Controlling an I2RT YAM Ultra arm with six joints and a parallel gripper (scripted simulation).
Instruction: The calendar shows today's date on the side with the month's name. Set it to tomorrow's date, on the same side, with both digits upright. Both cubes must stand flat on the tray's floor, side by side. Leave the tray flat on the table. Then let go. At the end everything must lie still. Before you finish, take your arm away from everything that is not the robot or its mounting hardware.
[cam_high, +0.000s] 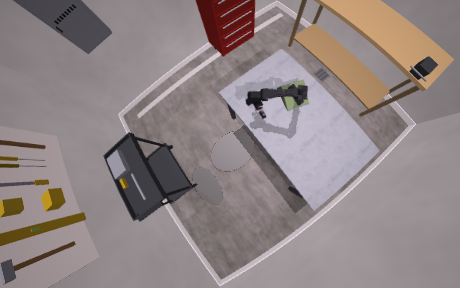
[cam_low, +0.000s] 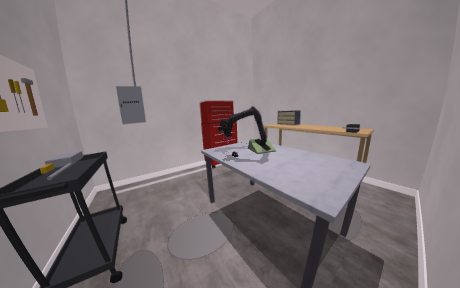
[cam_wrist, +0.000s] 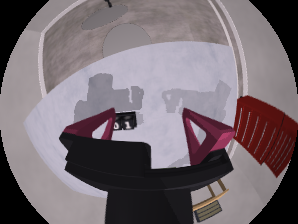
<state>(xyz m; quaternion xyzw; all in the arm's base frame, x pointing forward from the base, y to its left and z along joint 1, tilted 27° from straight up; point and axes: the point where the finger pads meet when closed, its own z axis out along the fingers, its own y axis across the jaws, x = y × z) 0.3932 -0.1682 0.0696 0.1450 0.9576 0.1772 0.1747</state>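
Observation:
The small black calendar (cam_high: 262, 114) (cam_low: 235, 154) (cam_wrist: 131, 117) lies on the table near its edge. In the wrist view it shows white digits on dark cubes, a 0 partly covered by the left finger and a 1 (cam_wrist: 128, 125) to its right. The month's name and the tray's outline cannot be made out. My gripper (cam_high: 259, 107) (cam_low: 227, 138) (cam_wrist: 149, 111) is open and empty, with wide-spread pink fingers. It hangs above the table, pointing down, with the calendar nearer its left finger in the wrist view.
The arm stands on a green base (cam_high: 288, 102) (cam_low: 255, 146) on the table (cam_high: 320, 155) (cam_low: 310, 175). The red cabinet (cam_high: 232, 25) (cam_low: 217, 112) (cam_wrist: 257, 130) stands beyond the table's end. The arm's shadow lies around the calendar.

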